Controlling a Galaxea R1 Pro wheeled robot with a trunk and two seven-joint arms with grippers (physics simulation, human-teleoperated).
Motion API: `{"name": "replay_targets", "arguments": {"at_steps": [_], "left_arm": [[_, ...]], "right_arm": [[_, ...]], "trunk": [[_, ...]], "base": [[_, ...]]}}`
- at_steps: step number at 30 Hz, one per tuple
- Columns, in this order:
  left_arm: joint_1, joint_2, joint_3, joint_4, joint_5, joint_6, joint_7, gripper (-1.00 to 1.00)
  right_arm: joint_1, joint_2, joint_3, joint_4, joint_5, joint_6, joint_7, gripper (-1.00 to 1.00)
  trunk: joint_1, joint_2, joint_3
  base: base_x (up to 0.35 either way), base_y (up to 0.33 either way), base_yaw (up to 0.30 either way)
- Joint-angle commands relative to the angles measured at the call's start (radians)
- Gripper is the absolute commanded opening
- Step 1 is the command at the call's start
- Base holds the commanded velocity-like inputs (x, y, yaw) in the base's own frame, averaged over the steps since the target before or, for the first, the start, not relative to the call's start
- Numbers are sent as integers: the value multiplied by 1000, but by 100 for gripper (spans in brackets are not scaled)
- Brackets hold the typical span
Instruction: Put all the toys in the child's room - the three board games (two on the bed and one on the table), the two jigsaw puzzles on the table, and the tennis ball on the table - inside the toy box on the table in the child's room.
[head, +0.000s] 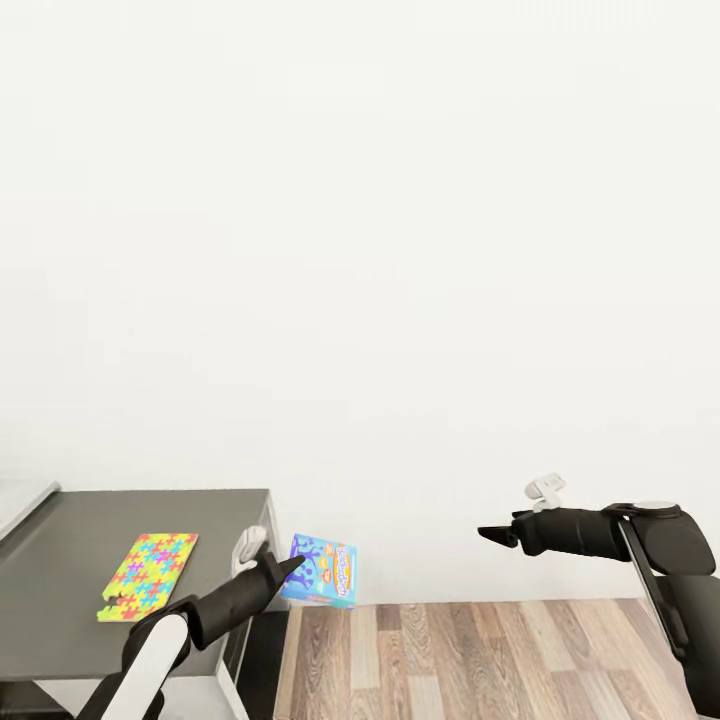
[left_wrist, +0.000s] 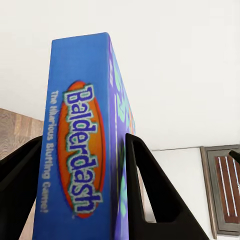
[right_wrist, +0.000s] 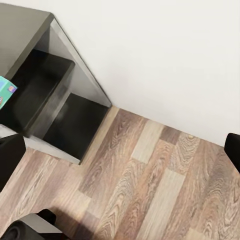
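Note:
My left gripper (head: 292, 567) is shut on a blue board game (head: 322, 571) and holds it in the air just past the table's (head: 70, 620) right end. In the left wrist view the box (left_wrist: 75, 100) reads "Balderdash" and stands on edge, clamped in my left gripper (left_wrist: 82, 142) between two black fingers (left_wrist: 150, 190). One jigsaw puzzle (head: 150, 575) lies flat on the dark grey table top. A light grey sloping rim (head: 22, 502), likely the toy box, shows at the table's far left. My right gripper (head: 492, 533) hangs open in mid-air to the right, with nothing in it.
A bare white wall (head: 360, 250) stands behind everything. Wood plank floor (head: 480, 660) runs right of the table. The right wrist view looks down on the table's end with dark shelves (right_wrist: 45, 95) under it and floor (right_wrist: 150, 185) beyond.

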Motion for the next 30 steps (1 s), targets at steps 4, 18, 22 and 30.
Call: {"name": "replay_targets", "arguments": {"at_steps": [4,18,22,30], "left_arm": [[-1,1,0,0,1,3,-2,-100],[9,1,1,-2,1,-5,-6,-100],[59,20,67,-73,16,0,-73,-100],[113,84,196,-153,21,36,-132,-100]], "right_arm": [[-1,-2,-3,-1,7,5,13,100],[-1,2,0,-1,7,5,17,100],[-1,1,-1,-1,7,5,17,100],[-18,1,-2,-1,12,5,13,100]], "trunk": [[-15,27,11],[-69,125,52],[-84,153,64],[-115,209,89]], "base": [[0,0,27],[0,0,217],[0,0,293],[0,0,294]]}}
